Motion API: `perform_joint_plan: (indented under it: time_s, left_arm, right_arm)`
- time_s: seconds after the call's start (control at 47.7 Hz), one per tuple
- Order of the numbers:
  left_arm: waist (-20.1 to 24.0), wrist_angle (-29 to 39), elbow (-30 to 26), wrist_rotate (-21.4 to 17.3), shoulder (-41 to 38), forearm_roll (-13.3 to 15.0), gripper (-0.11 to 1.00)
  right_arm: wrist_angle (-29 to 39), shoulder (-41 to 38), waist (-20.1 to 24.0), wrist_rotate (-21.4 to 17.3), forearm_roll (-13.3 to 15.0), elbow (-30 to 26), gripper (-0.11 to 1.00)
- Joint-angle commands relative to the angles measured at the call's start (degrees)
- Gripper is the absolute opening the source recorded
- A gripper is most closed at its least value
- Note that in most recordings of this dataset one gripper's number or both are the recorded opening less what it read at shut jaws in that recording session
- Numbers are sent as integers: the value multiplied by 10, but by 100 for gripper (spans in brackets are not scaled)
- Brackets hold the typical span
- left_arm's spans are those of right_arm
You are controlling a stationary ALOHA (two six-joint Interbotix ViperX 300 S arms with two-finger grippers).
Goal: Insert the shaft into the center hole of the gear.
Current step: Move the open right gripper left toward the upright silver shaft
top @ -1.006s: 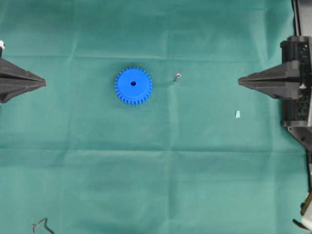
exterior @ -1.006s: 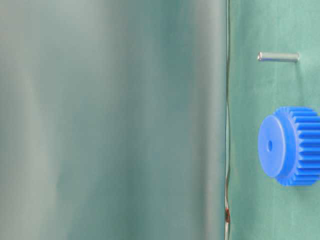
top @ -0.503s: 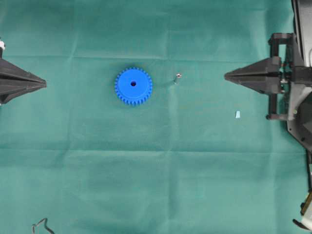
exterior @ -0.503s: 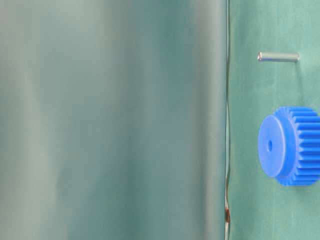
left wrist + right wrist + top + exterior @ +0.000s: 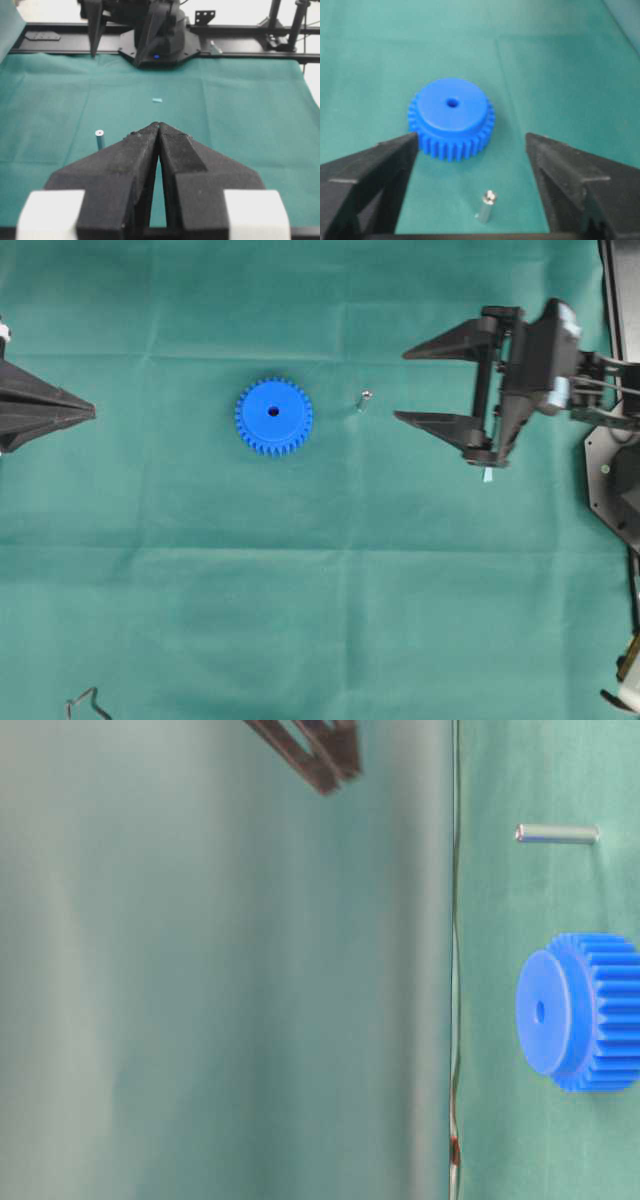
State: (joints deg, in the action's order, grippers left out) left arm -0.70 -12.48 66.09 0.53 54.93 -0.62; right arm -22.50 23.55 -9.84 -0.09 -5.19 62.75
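The blue gear (image 5: 273, 416) lies flat on the green cloth, its center hole (image 5: 273, 411) facing up and unfilled. The shaft (image 5: 365, 398) stands upright on the cloth just right of the gear. My right gripper (image 5: 400, 386) is open and empty, its tips a short way right of the shaft. In the right wrist view the shaft (image 5: 486, 206) stands between the spread fingers with the gear (image 5: 451, 117) beyond it. My left gripper (image 5: 90, 412) is shut and empty at the left edge. In the left wrist view its fingers (image 5: 145, 150) hide the gear; the shaft (image 5: 99, 138) shows beside them.
A small pale blue chip (image 5: 487, 475) lies on the cloth under the right gripper's body. A thin cable end (image 5: 85, 702) lies at the bottom left. The right arm's base (image 5: 615, 480) stands at the right edge.
My right gripper has opened and moved left from the right edge toward the shaft. The left gripper, gear and shaft have not moved.
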Motion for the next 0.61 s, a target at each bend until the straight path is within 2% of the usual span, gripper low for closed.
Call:
perform_joint_plan:
  time_s: [0.0, 0.314, 0.587]
  left_arm:
    - [-2, -4, -13, 0, -4, -2, 0]
    - [-2, -4, -11, -1, -4, -2, 0]
    - [-2, -4, -11, -1, -4, -2, 0]
  right_arm:
    - [-31, -33, -7, 0, -16, -11, 88]
    - [-131, -161, -11, 0, -72, -12, 89]
    - [-151, -240, -12, -2, -97, -33, 89]
